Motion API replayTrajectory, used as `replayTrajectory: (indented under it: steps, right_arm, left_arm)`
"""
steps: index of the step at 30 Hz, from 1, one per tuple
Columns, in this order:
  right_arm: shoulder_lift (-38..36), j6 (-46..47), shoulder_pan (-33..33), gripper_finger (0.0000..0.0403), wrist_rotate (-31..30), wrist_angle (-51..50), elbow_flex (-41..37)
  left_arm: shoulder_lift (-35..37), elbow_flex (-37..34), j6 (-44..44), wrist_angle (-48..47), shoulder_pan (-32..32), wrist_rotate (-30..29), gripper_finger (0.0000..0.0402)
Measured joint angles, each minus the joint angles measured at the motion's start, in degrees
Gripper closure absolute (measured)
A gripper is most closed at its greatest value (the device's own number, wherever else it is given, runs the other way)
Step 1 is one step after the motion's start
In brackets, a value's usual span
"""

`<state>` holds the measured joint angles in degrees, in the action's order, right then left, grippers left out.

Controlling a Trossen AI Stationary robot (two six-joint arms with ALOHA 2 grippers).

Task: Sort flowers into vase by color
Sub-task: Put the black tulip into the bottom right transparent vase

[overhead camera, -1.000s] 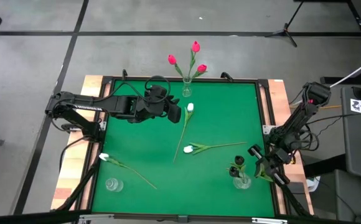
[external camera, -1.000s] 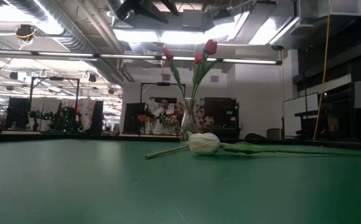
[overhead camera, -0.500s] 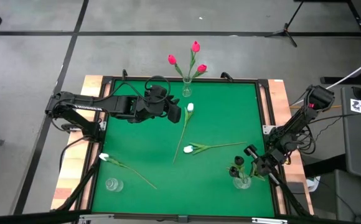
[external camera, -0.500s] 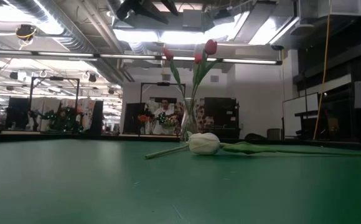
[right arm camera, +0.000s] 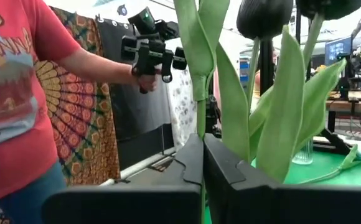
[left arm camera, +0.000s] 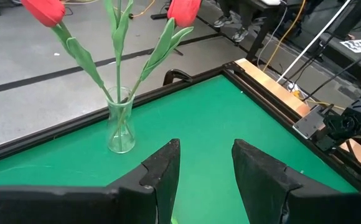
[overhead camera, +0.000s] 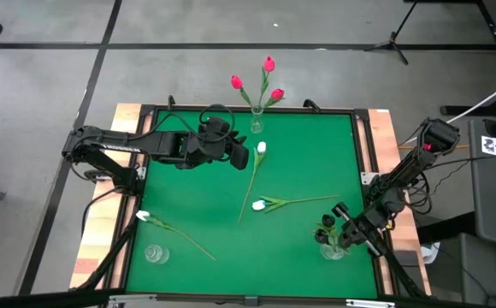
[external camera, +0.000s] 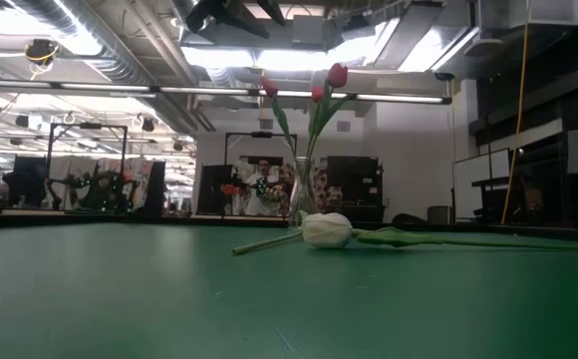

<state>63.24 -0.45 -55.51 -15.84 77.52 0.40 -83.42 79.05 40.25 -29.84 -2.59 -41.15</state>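
A: Right wrist view: we are seeing the right tool (right arm camera: pixel 202 163) pinching a black tulip's stem (right arm camera: pixel 200 112) at the near-right vase (overhead camera: pixel 333 250); a crooked release risks tipping it.

B: Left tool (left arm camera: pixel 204 163), spread, is hovering over a white tulip (overhead camera: pixel 261 148) lying on the bench (overhead camera: pixel 188 197); we are risking a missed stem.

A vase (overhead camera: pixel 256 122) with three tulips (overhead camera: pixel 268 65) stands at the table's (overhead camera: pixel 308 154) far edge, with the left gripper (overhead camera: pixel 243 155) just left of it above one loose tulip (overhead camera: pixel 261 148). Another tulip (overhead camera: pixel 260 205) lies mid-table and a third (overhead camera: pixel 143 216) near the left edge, behind an empty vase (overhead camera: pixel 153 253) at the near left corner. At the near right, the right gripper (overhead camera: pixel 344 224) is beside a vase (overhead camera: pixel 333 249) holding tulips (overhead camera: pixel 327 224).
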Motion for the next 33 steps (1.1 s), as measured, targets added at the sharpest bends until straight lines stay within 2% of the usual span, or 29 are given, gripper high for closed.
replayTrajectory:
  steps: [8,27,30,33]
  right_arm:
    - [0.00,0.02,0.00,0.0391,0.44,-4.99,-0.02]
    - [-0.02,3.15,-0.01,0.0385,1.97,-6.20,-0.04]
    - [-0.02,3.47,-0.02,0.0371,2.00,-6.16,-0.04]
    - [-0.02,4.55,0.00,0.0338,2.00,-6.10,-0.04]
  left_arm:
    - [0.00,0.00,0.00,0.00,0.00,0.00,0.0258]
    - [-0.01,0.00,-0.82,0.00,0.00,0.00,0.0258]
    - [0.00,0.00,-0.74,0.00,0.00,0.00,0.0258]
    - [0.00,0.00,-0.72,0.00,0.00,0.00,0.0258]
